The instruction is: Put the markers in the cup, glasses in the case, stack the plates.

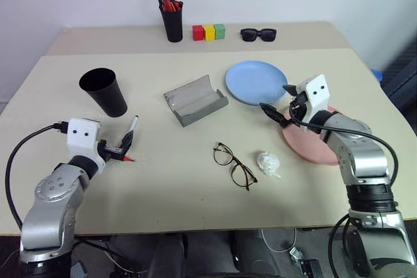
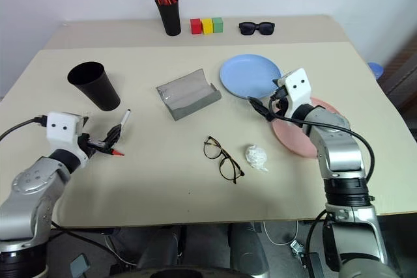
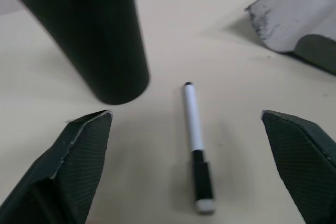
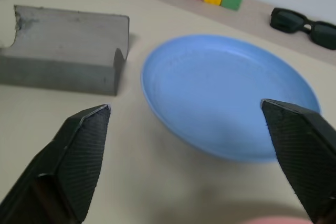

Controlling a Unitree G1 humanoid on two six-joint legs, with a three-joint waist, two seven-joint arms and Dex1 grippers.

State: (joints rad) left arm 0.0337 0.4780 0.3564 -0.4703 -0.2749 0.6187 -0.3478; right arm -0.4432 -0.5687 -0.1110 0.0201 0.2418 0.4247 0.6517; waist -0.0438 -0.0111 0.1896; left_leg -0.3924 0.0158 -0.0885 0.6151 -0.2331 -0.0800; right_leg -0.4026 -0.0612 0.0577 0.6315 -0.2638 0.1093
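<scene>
Your count on the bench (image 1: pixel 195 193): two markers, one cup (image 1: pixel 104 92), two pairs of glasses (image 1: pixel 234 165), one case (image 1: pixel 194 99), two plates.

The white marker (image 3: pixel 195 140) lies flat between the fingers of your left end effector (image 1: pixel 124 148), untouched, its black cap nearest the wrist. The red-ended marker (image 1: pixel 126 158) lies just beside those fingertips. The cup stands upright just beyond them.

The blue plate (image 4: pixel 231 98) lies just ahead of your right end effector (image 1: pixel 279 112); the pink plate (image 1: pixel 313 148) lies under that forearm. The case is between cup and blue plate; the clear glasses lie near the bench centre.

Both end effectors are spread wide and grip nothing. Both arms are held low over the bench, pointing forward, the right one angled inward.
</scene>
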